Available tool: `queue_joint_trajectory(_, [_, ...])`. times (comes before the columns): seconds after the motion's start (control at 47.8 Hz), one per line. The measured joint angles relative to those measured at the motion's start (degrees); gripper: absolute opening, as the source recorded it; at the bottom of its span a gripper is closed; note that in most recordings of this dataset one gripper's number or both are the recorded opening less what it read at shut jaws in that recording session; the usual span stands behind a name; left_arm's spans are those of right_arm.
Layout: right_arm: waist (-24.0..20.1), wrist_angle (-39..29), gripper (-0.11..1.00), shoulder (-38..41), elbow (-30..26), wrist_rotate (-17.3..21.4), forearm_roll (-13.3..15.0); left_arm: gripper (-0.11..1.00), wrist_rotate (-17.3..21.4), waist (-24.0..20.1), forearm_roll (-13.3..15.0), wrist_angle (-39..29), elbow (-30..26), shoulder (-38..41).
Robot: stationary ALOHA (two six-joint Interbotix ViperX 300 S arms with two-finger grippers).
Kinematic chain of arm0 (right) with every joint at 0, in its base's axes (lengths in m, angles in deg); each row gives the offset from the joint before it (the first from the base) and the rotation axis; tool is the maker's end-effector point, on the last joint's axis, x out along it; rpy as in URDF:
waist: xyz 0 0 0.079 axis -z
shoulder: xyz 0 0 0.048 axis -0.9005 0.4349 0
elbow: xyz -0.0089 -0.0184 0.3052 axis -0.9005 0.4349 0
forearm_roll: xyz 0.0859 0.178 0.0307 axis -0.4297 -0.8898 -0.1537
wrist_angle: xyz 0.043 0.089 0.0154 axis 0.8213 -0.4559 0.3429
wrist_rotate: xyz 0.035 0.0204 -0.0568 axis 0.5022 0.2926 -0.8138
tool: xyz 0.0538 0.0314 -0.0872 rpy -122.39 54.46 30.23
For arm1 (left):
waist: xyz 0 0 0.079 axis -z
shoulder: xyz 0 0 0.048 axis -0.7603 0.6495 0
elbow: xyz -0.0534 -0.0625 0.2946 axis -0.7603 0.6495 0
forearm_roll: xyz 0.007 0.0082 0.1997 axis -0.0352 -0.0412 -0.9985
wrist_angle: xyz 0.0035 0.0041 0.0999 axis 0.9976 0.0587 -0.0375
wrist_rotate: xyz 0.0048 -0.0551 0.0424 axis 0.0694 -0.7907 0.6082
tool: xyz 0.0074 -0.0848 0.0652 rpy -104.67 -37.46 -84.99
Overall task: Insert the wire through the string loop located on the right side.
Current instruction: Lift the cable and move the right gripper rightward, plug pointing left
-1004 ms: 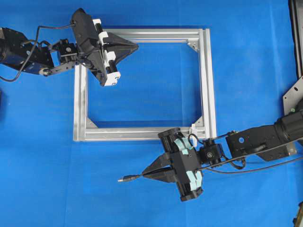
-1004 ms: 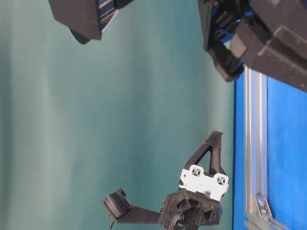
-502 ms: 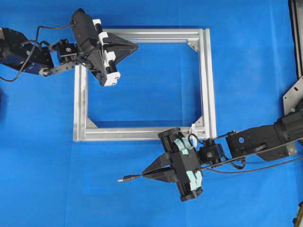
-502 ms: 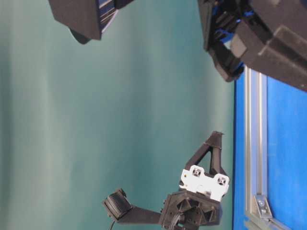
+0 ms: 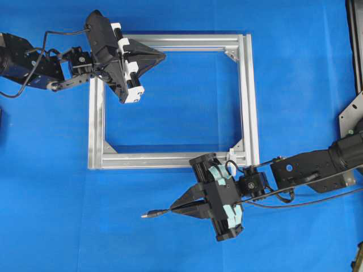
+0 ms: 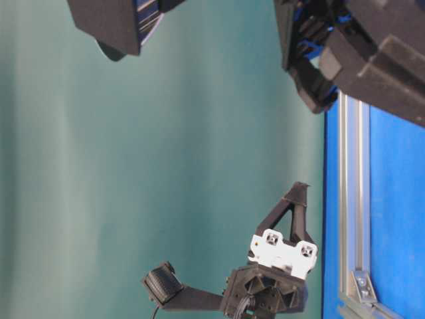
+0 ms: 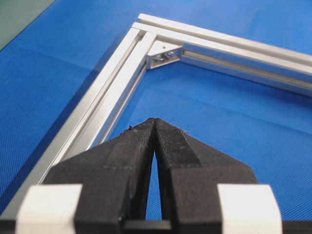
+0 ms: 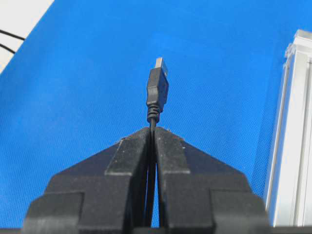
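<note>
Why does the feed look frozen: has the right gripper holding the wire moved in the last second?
No. In the overhead view the right gripper sits equally far below the aluminium frame, shut on the wire.

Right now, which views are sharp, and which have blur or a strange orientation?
Overhead view: sharp and evenly lit, soft shadows beside the metal frame. Table-level view: turned sideways, near arm parts dark. Right wrist view: the plug is sharp; the right claw looks slightly soft. Left wrist view: the far frame corner is soft.
</note>
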Motion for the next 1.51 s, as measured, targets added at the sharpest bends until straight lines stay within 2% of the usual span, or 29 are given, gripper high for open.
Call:
queue_joint_trajectory(0.335, [0.00, 0.09, -0.03, -0.09, 0.62, 0.00, 0.00, 0.00, 0.00, 0.00, -0.09, 0.09, 0.09, 0.00])
queue_joint_trajectory(0.544, [-0.62, 0.09, -0.03, -2.72, 4.66, 0.26, -0.26, 0.00, 0.00, 0.00, -0.09, 0.00, 0.09, 0.00])
queue_joint_trajectory(0.816, [-1.67, 0.18, -0.03, -9.67, 13.71, 0.35, -1.32, 0.00, 0.00, 0.00, -0.09, 0.00, 0.09, 0.00])
queue_joint_trajectory(1.213, [-1.67, -0.18, -0.03, -24.87, 29.44, 0.35, -4.22, 0.00, -0.35, 0.00, -0.09, 0.00, 0.09, 0.00])
queue_joint_trajectory(1.506, [-1.67, -5.80, -0.03, -36.91, 36.83, 0.44, -4.22, 0.00, -0.35, 0.00, -0.09, 0.00, 0.09, 0.00])
